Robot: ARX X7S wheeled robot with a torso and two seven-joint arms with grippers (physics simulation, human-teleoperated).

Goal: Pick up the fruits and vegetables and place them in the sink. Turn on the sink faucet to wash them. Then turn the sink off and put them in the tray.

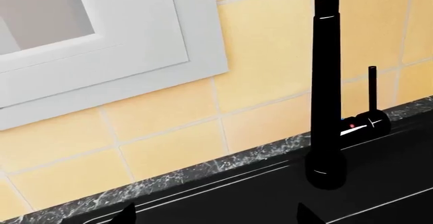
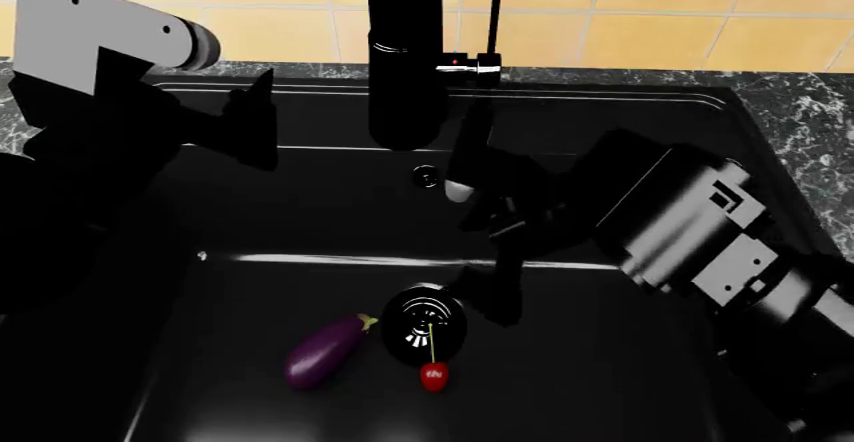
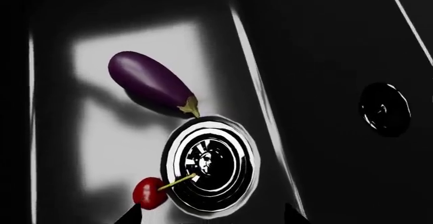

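Note:
The purple eggplant (image 2: 327, 350) (image 3: 150, 82) and the red cherry (image 2: 434, 376) (image 3: 149, 192) lie on the floor of the black sink (image 2: 601, 122), either side of the round drain (image 2: 424, 324) (image 3: 210, 163). My right gripper (image 2: 487, 237) (image 3: 213, 219) hangs open inside the basin above the drain, holding nothing. The tall black sink faucet (image 2: 403, 52) (image 1: 327, 107) stands at the back rim, its thin lever (image 2: 494, 22) (image 1: 372, 89) upright. My left gripper (image 2: 254, 127) (image 1: 216, 219) is open, left of the faucet and apart from it. The tray is out of view.
A dark marble counter edge (image 2: 801, 112) (image 1: 203, 171) runs round the sink, with a yellow tiled wall (image 1: 271, 57) behind it. A white window frame (image 1: 135, 57) sits on the wall left of the faucet. The overflow hole (image 2: 424, 174) (image 3: 384, 108) is in the back wall.

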